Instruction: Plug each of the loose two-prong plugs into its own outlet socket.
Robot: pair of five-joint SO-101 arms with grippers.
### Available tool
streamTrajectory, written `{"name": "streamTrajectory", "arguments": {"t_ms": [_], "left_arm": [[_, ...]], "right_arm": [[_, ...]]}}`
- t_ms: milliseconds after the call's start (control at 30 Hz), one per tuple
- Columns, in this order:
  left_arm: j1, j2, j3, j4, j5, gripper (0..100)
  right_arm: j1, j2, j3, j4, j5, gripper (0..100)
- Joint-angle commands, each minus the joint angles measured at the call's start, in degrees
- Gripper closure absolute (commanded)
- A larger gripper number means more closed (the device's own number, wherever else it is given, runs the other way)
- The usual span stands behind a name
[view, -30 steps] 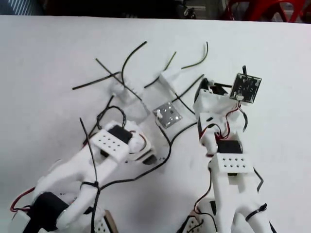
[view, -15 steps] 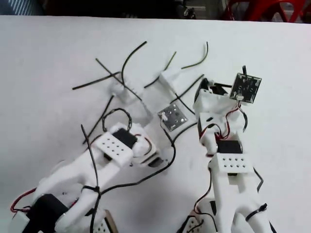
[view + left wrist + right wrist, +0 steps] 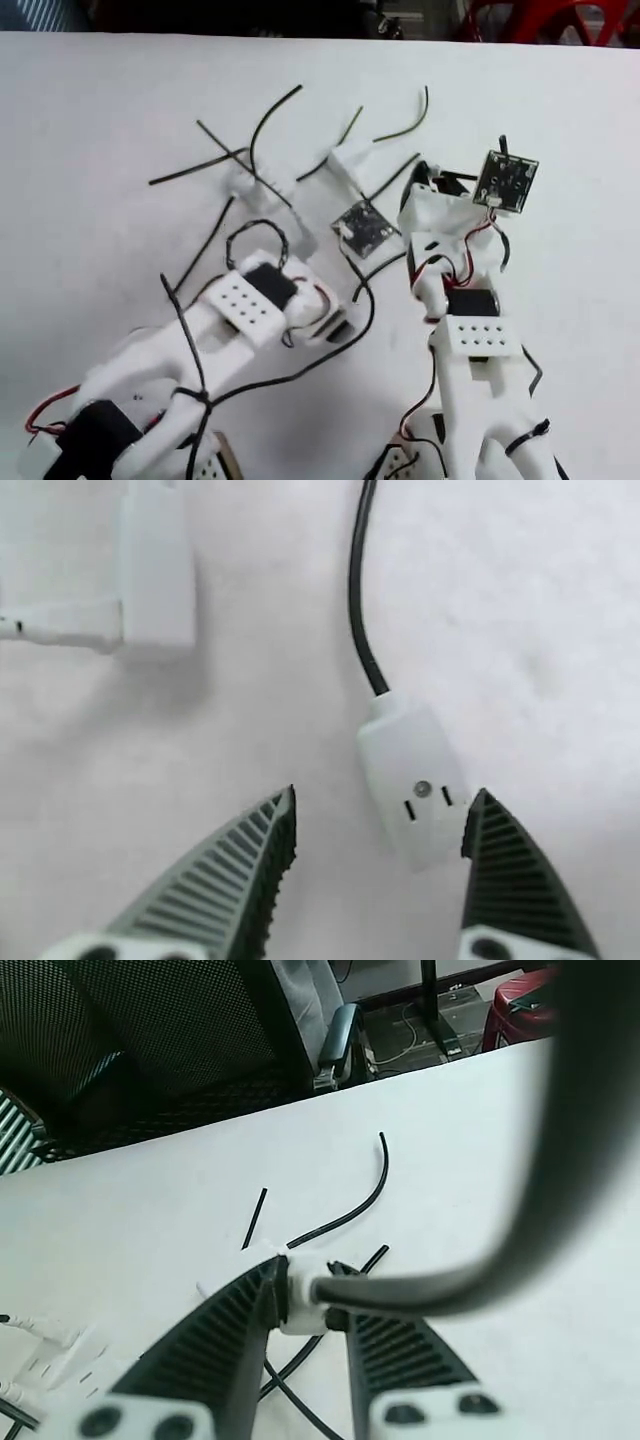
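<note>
White arms (image 3: 190, 350), black ribbed end effectors (image 3: 385, 798)

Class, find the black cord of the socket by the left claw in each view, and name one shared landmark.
High view: cord slants across the table, ending beside the left claw.
Left wrist view: cord leads away from the socket at the left claw.
Right wrist view: the cord is out of view.
Shared landmark: the white table.
</note>
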Motion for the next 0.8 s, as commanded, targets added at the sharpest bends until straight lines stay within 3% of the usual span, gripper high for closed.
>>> {"name": "streamTrajectory", "arguments": {"t_ms": [0, 200, 367, 533, 767], "left_arm": [[5.2, -1.6, -2.7, 0.1, 5.1, 72], [3.6, 11.4, -3.4, -5.7, 5.5, 72], [-5.2, 16.8, -13.2, 5.9, -0.4, 73], [-14.9, 14.4, -16.7, 9.8, -4.4, 73], [-15.9, 0.1, -12.0, 10.3, -5.9, 72]], "right_arm": [[1.4, -0.2, -0.7, -1.4, 0.1, 98.0], [1.3, -0.2, -0.7, -1.4, 0.1, 98.0], [1.4, -0.2, -0.7, -1.4, 0.1, 98.0], [1.3, -0.2, -0.7, -1.4, 0.1, 98.0], [1.2, -0.2, -0.7, -1.4, 0.1, 98.0]]}}
